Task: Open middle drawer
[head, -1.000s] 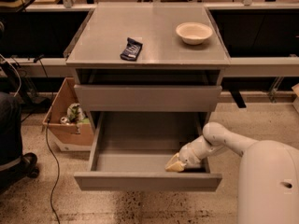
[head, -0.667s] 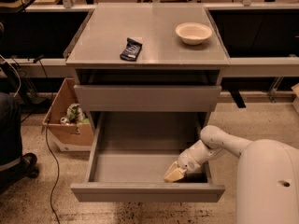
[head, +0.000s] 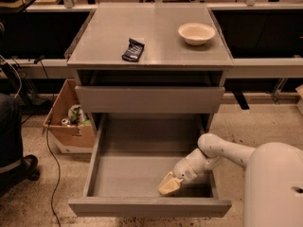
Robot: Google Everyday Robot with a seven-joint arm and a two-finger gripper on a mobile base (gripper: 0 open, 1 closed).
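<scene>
The middle drawer (head: 142,206) is pulled far out toward me. Its wide shallow grey box shows and holds nothing but my arm. My gripper (head: 169,184) is inside it at the front right, just behind the front panel, its yellowish tip low near the drawer floor. My white arm (head: 222,151) reaches in over the drawer's right wall. The grey drawer front above it (head: 149,99) is pushed in. Anything below the open drawer is hidden by it.
A cream bowl (head: 196,33) and a dark packet (head: 133,49) lie on the cabinet top (head: 151,18). A cardboard box (head: 59,129) with trash stands at the left on the floor. A dark-clothed leg (head: 9,136) and a cable (head: 49,145) are further left.
The middle drawer has slid further out toward me, and my gripper has moved forward with it, staying behind the front panel.
</scene>
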